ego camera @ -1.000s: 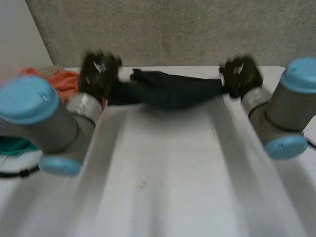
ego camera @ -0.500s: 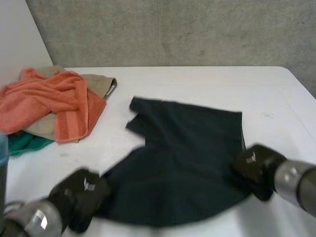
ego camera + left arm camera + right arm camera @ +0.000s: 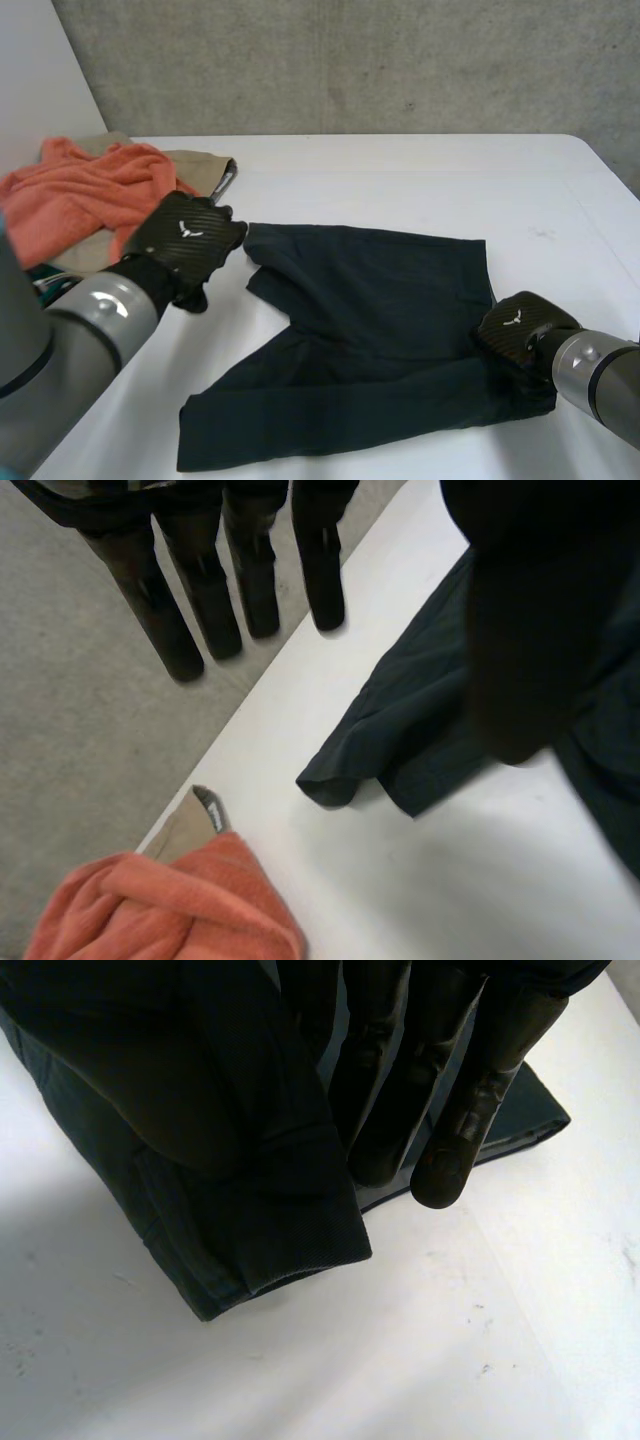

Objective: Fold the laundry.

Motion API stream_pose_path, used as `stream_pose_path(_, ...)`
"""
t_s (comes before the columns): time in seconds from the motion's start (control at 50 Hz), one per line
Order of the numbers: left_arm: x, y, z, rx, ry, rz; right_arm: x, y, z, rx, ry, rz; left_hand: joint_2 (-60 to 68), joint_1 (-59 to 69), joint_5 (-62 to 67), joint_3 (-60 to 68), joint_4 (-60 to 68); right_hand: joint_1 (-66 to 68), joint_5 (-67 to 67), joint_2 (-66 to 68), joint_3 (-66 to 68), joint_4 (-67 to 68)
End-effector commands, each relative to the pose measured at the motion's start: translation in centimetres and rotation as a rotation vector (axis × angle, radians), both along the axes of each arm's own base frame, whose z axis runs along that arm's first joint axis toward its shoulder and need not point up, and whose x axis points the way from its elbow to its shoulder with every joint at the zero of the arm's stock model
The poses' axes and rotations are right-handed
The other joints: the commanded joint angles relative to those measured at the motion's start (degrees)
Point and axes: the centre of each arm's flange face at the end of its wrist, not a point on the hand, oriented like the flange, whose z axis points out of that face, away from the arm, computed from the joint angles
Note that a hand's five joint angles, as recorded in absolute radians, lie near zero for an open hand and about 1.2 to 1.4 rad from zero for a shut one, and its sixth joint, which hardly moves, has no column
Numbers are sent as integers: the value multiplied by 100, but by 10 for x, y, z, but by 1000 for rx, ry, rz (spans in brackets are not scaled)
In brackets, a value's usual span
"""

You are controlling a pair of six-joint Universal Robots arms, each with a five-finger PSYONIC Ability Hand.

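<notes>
Nearest you, the right hand [image 3: 518,335] pinches the right edge of the dark garment [image 3: 370,330] spread on the white table [image 3: 400,180], while farther off you see the left hand [image 3: 188,240] released, fingers straight, beside its far-left corner, with the orange towel [image 3: 80,195] beyond

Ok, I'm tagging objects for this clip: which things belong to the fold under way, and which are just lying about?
In the job:
dark garment
left hand, beside its far corner
right hand, at its near corner

Lying about:
orange towel
tan cloth under it
</notes>
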Motion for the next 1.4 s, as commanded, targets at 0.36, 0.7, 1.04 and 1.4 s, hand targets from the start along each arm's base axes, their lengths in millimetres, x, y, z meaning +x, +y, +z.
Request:
stream_pose_path(0.36, -28, -106, -111, 179, 63, -84, -2, 3, -12, 3, -9, -14, 1340, 1253, 1382, 1401, 1383, 2312, 1270, 1281, 1181, 1194)
stream_pose_path(0.7, -46, -120, -127, 165, 89, -103, -5, 7, -21, 10, -8, -19, 2095, 2008, 2137, 2156, 2137, 2312, 1270, 1281, 1181, 1194)
stream_pose_path(1.04, -39, -109, -123, 182, -5, 19, -3, 0, -18, -32, -20, -20, 5207, 5120, 5249, 5268, 5249, 2312, 1270, 1281, 1181, 1194)
stream_pose_path(1.4, -25, -40, -93, 224, -259, 94, -1, 0, -16, -39, -26, -13, 3373, 3286, 3415, 3434, 3415, 2312, 1270, 1281, 1181, 1194)
